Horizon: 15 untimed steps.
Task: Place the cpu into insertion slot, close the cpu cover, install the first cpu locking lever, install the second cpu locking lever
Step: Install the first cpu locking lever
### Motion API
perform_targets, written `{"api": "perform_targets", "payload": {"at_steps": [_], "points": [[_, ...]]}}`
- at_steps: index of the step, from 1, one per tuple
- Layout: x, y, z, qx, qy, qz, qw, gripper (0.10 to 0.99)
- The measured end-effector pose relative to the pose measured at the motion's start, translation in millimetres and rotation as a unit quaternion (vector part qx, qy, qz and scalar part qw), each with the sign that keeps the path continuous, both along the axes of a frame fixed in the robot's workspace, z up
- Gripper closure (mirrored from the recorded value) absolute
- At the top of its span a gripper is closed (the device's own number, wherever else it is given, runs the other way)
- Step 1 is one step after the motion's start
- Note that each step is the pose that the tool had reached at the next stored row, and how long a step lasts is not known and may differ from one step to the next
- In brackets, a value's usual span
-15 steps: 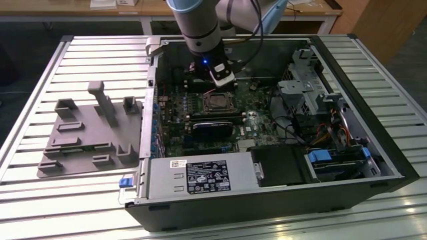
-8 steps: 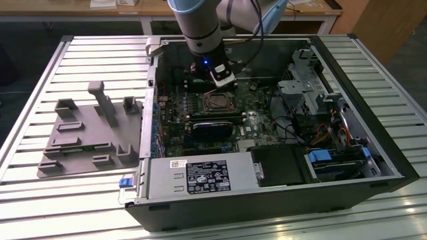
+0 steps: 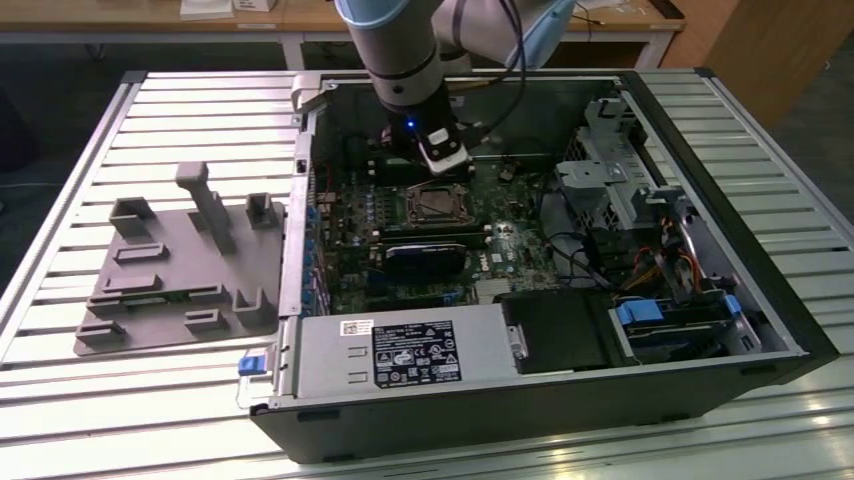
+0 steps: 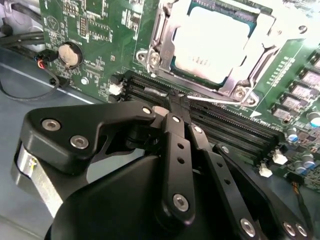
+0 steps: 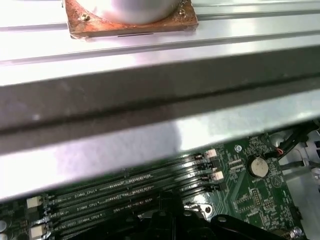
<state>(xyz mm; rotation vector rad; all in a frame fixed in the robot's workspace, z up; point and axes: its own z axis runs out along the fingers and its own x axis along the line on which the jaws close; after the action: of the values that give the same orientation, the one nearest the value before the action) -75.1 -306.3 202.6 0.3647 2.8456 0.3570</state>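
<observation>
Though near — cpu [image 4: 210, 44] beyond gripper [image 4: 178, 100] tips

Computer case [image 3: 534, 400] on surface [image 3: 80, 400], moulded tray [image 3: 174, 280] at exterior view's left of it, cpu [image 4: 210, 42] in insertion slot [image 3: 434, 205], 4 memory slots [image 4: 240, 122] just beside, pincer [image 4: 177, 100] over them.

The grey arm [image 3: 400, 45] reached down from the 12 o'clock edge of the exterior view, hanging almost vertical with its last segment leaning slightly toward 5 o'clock. A small blue light [image 3: 412, 127] glowed on the wrist [image 3: 407, 105]. Below the wrist, toward 5 o'clock, the black-housed pincer [image 3: 447, 162] pointed downward. In the second wrist view its black linkage bars [image 4: 210, 165], studded with silver screws, converged forward, and the fingers [image 4: 175, 145] were drawn together at the tips with no gap showing between them.
</observation>
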Motion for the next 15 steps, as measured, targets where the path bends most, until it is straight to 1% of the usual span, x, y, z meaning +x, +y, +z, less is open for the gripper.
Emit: {"api": "perform_targets", "payload": {"at_steps": [3, 11, 15], "points": [[0.0, 0.5, -0.8, -0.0002, 0.0000, -0.005, 1.0000, 0.980], [0.0, 0.5, -4.9, -0.0002, 0.0000, -0.036, 0.9994, 0.980], [0.0, 2.0, -6.0, -0.0002, 0.0000, -0.041, 0.9992, 0.980]]}}
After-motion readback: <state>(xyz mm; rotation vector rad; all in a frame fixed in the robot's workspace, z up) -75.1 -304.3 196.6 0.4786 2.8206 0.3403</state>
